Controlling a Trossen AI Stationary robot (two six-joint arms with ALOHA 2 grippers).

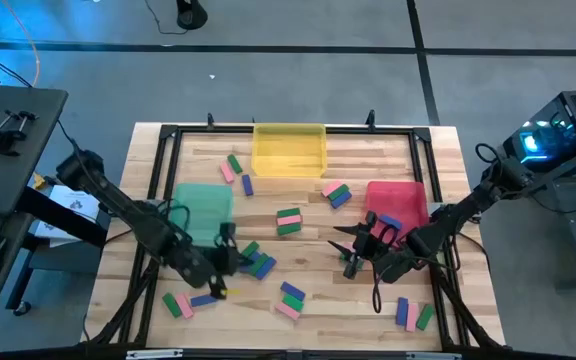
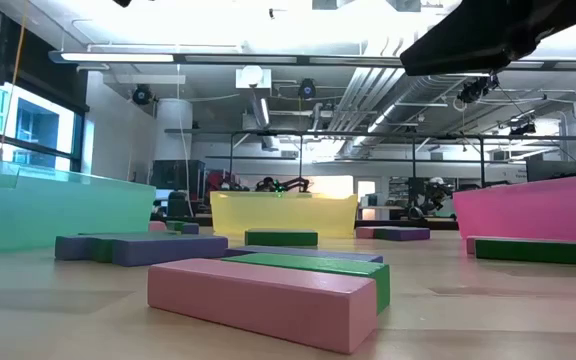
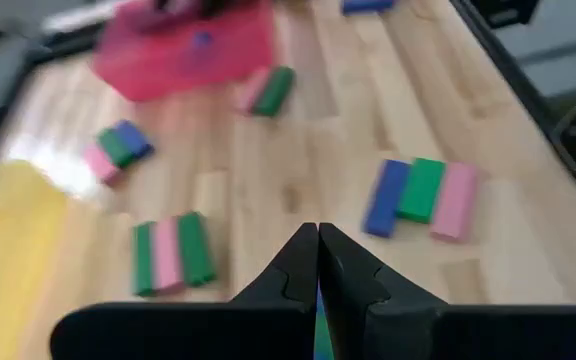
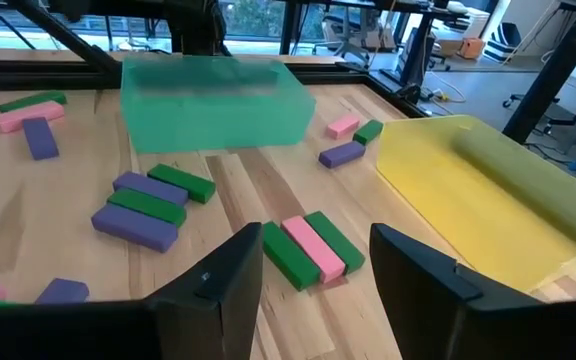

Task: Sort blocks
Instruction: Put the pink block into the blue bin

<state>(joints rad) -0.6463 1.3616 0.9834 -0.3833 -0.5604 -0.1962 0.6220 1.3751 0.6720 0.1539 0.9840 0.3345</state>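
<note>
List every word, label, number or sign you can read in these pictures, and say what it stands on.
None can be read: the blocks, the green tray, the yellow tray, the pink tray and the wooden table carry no print, and the room's far equipment shows nothing legible.

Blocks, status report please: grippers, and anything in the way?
Left gripper shut, empty. Right gripper open above green-pink-green trio. Blocks scattered, unsorted. Nothing in the way.
</note>
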